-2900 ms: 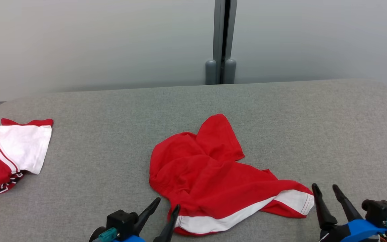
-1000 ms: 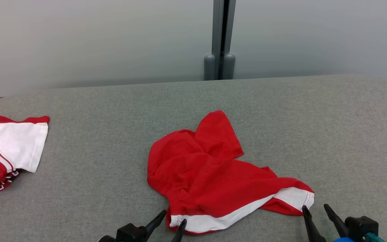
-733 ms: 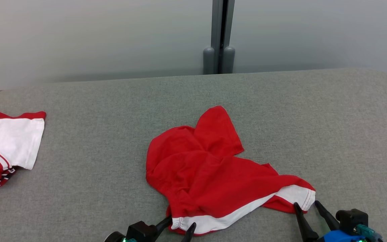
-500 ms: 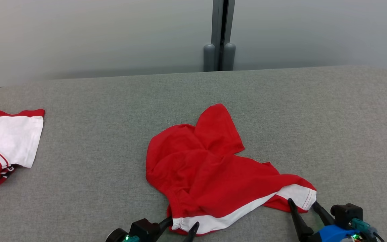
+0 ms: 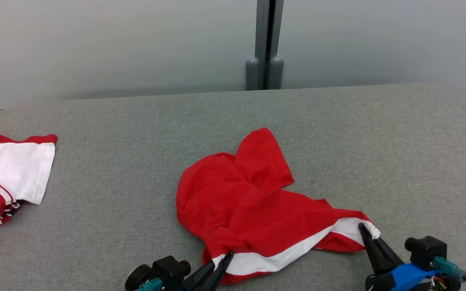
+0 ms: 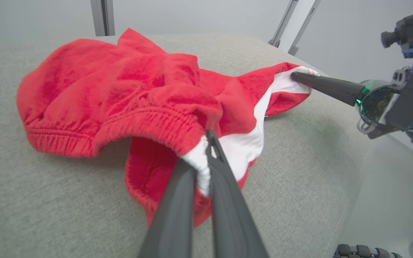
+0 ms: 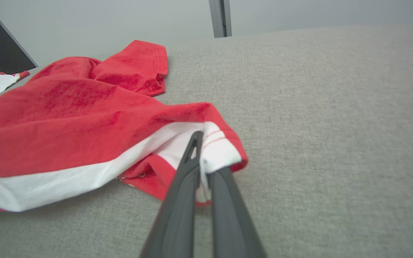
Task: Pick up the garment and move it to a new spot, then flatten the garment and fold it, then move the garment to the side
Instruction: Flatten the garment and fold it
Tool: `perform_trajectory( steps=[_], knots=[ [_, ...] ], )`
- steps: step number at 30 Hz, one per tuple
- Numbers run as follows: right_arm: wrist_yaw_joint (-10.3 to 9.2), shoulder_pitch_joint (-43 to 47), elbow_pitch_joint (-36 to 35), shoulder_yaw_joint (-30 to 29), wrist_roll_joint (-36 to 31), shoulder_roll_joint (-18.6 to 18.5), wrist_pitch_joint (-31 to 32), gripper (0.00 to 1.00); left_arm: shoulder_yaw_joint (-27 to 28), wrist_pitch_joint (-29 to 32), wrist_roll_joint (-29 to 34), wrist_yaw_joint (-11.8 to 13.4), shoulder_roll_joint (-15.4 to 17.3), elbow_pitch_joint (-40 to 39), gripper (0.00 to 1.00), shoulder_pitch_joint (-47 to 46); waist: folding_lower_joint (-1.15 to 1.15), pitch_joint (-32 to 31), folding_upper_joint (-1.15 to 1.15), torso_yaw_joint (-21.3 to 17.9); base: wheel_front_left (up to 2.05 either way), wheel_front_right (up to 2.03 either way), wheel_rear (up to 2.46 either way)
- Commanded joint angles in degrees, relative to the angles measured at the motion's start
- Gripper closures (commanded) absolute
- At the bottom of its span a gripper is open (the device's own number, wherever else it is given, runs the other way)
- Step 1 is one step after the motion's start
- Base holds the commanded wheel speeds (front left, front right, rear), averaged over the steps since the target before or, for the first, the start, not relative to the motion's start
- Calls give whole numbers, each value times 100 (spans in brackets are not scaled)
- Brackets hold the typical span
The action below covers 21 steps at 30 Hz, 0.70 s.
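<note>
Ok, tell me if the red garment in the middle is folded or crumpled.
Crumpled: the red garment lies bunched and creased on the grey table, not flat. The left gripper and right gripper pinch its white band.

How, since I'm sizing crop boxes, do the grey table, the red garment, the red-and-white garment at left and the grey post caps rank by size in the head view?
1. grey table
2. red garment
3. red-and-white garment, cut off by the frame, so its full extent is unsure
4. grey post caps, farther back, so partly distance
</note>
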Motion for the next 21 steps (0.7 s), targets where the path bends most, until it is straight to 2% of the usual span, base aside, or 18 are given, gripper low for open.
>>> perform_trajectory(
  steps=[1, 7, 12, 17, 21],
  knots=[
    [1, 54, -184, -14, 39, -116, -19, 100, 9, -28, -58, -1, 75, -172, 100, 29, 0, -38, 0, -6, 0, 0, 0],
    [1, -117, -817, -63, 252, -339, -19, 100, 188, -28, -280, -1, 339, -867, 100, -200, 0, -154, 0, -50, 0, 0, 0],
    [1, -594, -1112, 103, 554, -585, -19, 100, 621, -27, -643, -1, 529, -1350, 100, -611, 0, -88, 0, -60, 0, 0, 0],
    [1, -1651, -1061, 270, 900, -757, 14, 100, 880, 170, -872, -1, 662, -1479, 100, -1561, 0, 275, 0, -94, 0, 0, 0],
    [1, -3016, -696, 341, 1178, -709, 144, 100, 907, 474, -1142, -1, 707, -1336, 100, -2705, 0, 735, 0, -191, 0, 0, 0]
  ],
)
